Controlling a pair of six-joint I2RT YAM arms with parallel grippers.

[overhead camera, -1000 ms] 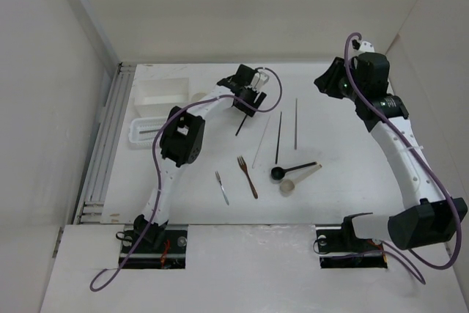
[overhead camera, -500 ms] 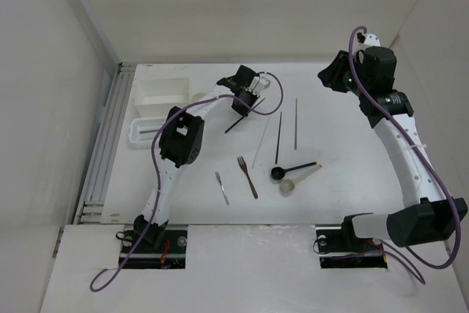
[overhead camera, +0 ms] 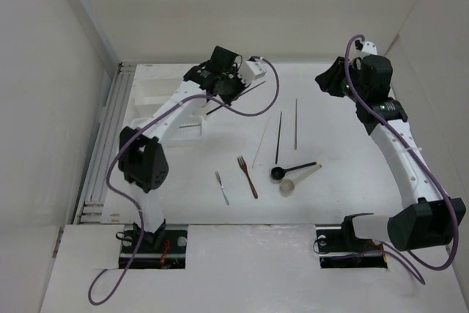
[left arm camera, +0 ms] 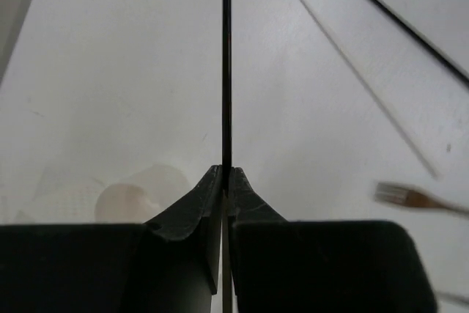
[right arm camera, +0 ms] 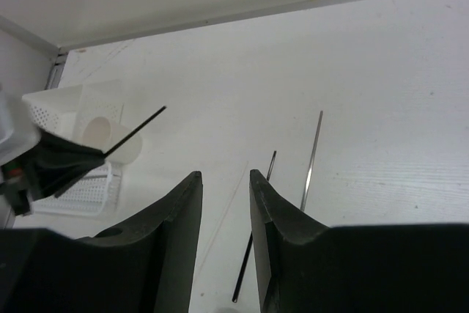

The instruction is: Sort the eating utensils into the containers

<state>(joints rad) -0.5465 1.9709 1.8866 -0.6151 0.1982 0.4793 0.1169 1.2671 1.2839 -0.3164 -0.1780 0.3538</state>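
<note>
Up at eleven o'clock on the table, your left gripper (left arm camera: 226,172) is clamped tight on a dark chopstick (left arm camera: 226,71), lifted clear of the surface. Most of the shaft runs straight out ahead of the fingertips, a hold that should let you tip it lengthwise into a vessel. That arm reaches far forward with its elbow raised, the wrist hanging beyond the slotted tray (overhead camera: 192,130); the rectangular box (overhead camera: 150,94) sits at nine o'clock from it. A pale round shape beside the tray is probably the cup (right arm camera: 101,134), though blur leaves some doubt.

Your right gripper (right arm camera: 223,177) waits high at one o'clock, jaws parted on nothing, its arm arched up and tilted down at the table. From centre towards five o'clock the rest lie unsorted: three chopsticks (overhead camera: 279,137), brown fork (overhead camera: 248,177), grey fork (overhead camera: 221,187), black spoon (overhead camera: 293,169) and beige spoon (overhead camera: 292,183).
</note>
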